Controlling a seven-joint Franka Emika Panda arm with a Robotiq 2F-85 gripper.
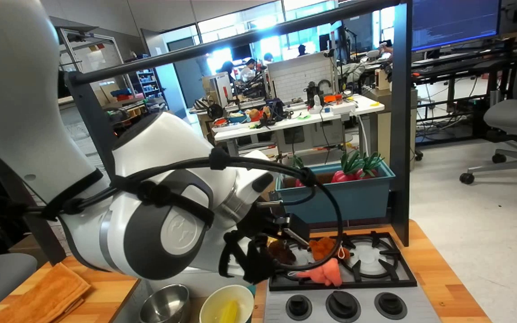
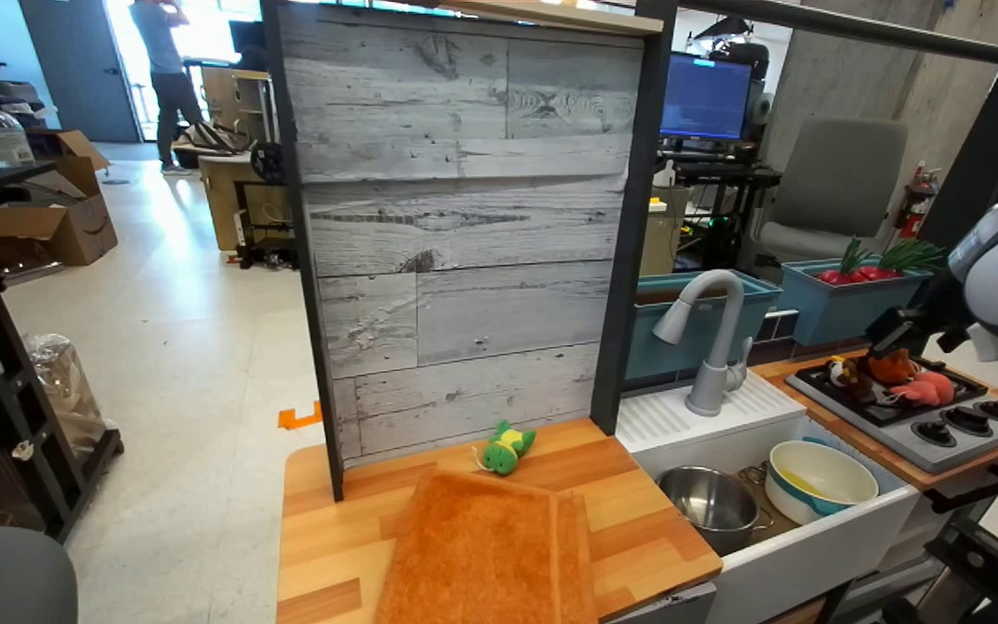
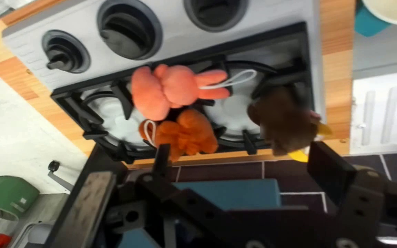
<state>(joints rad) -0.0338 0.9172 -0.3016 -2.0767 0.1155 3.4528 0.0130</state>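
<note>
1. Orange toy point(image 3: 184, 134) lies on top of the stove point(image 3: 172, 34), on the side away from the knobs point(image 3: 126, 32).
2. Pink toy point(image 3: 181, 86) lies just beside it on the stove, nearer the knobs, its ears pointing towards the stove end by the sink point(image 2: 811, 555).
3. Blue planter point(image 1: 343, 204) holding red radishes point(image 1: 343, 176) stands behind the stove, opposite the knobs.
4. Gripper point(image 3: 241, 150) hangs over the rear part of the stove, released, its two fingers spread wide apart; one shows at the orange toy's edge, and I cannot tell whether they touch.
5. Brown toy point(image 3: 283, 117), blurred in the wrist view, with yellow bits showing, lies at the stove's sink end, near the other finger.
6. White bowl point(image 3: 396, 10) sits in the sink beside the stove, with a yellow thing point(image 1: 228, 312) inside it in both exterior views; a steel pot point(image 2: 711, 503) stands in the sink too, farther from the stove.
</note>
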